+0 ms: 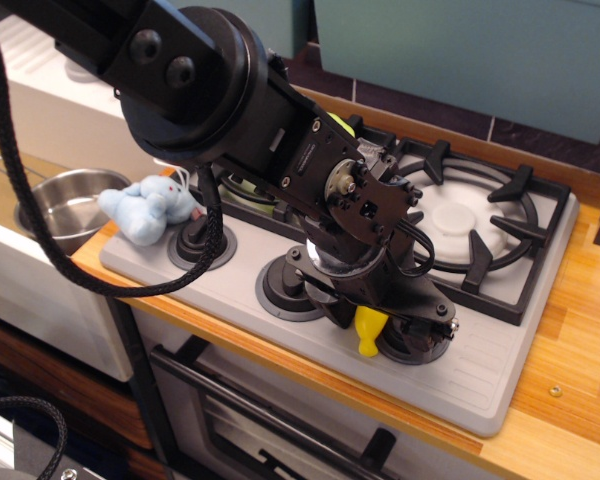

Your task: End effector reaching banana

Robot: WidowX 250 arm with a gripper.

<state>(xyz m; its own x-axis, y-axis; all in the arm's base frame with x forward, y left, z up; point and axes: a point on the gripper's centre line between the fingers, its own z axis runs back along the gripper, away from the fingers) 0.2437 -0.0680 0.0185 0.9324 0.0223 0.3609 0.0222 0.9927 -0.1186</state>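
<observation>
You have the end effector (378, 333) down on the front strip of the stove (480, 375), fingers spread, one on each side of the banana (369, 331); whether they touch it you cannot tell; the banana lies between two knobs, its lower tip poking out at 6 o'clock from the crossbar; at 9 o'clock, well apart, a blue plush toy (146, 208) sits beside a steel pot (62, 199)

Yellow banana (368, 331) (glossy), blue plush (147, 208).
</observation>
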